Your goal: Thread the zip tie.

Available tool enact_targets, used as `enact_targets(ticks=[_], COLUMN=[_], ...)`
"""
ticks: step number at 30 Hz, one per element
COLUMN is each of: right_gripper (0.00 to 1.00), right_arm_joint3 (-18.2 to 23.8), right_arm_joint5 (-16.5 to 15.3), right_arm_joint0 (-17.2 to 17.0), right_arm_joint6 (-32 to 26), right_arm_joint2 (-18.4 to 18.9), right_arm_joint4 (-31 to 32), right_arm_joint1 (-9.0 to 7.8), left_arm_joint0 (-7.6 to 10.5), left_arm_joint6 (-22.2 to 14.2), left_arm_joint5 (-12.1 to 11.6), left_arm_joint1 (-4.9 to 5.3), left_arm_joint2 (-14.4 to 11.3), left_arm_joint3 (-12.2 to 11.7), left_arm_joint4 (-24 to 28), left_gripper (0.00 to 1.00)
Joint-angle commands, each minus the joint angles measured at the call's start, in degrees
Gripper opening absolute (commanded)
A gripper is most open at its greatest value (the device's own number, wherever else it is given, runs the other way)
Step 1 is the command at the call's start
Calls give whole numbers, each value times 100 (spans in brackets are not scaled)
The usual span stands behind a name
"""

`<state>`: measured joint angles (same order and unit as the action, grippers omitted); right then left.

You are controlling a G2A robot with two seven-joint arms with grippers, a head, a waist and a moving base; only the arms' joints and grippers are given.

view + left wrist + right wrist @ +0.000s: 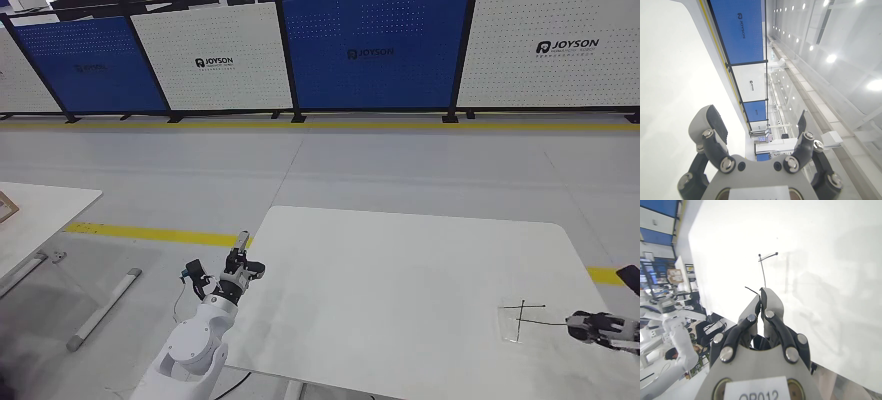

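Observation:
My right gripper is shut on a thin black zip tie (763, 272), well above the white table (400, 290). A short tail end sticks out beside the fingertips. Two more black zip ties lie on the table, one across the other near its small head. From above, the held tie (548, 323) and the crossing ties (522, 315) are at the table's right side, with the right gripper (578, 325) at the right edge. My left gripper (759, 117) is open and holds nothing, at the table's left edge (240, 248).
A faint clear sheet (510, 328) lies under the ties. Another white table (40, 215) stands off to the left. Blue and white panel walls (370, 50) close the far side of the floor.

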<state>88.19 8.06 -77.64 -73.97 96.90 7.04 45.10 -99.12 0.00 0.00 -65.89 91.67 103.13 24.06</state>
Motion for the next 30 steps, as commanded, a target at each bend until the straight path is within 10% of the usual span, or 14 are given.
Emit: enact_targets(ticks=[1, 11, 17, 30], right_gripper=[0, 0, 0, 0], right_arm_joint3=[69, 116, 822, 1642], right_arm_joint5=[-221, -274, -613, -548], right_arm_joint0=[-220, -248, -341, 58], right_arm_joint6=[-203, -59, 333, 995], right_arm_joint2=[211, 173, -39, -1600], right_arm_joint4=[-394, -356, -816, -850], right_arm_joint1=[-10, -2, 51, 239], left_arm_joint0=[0, 0, 0, 0], left_arm_joint6=[0, 0, 0, 0], left_arm_joint5=[0, 0, 0, 0], left_arm_joint1=[0, 0, 0, 0], left_arm_joint2=[0, 0, 0, 0], left_arm_joint3=[0, 0, 0, 0], left_arm_joint4=[0, 0, 0, 0], left_gripper=[100, 100, 100, 100])
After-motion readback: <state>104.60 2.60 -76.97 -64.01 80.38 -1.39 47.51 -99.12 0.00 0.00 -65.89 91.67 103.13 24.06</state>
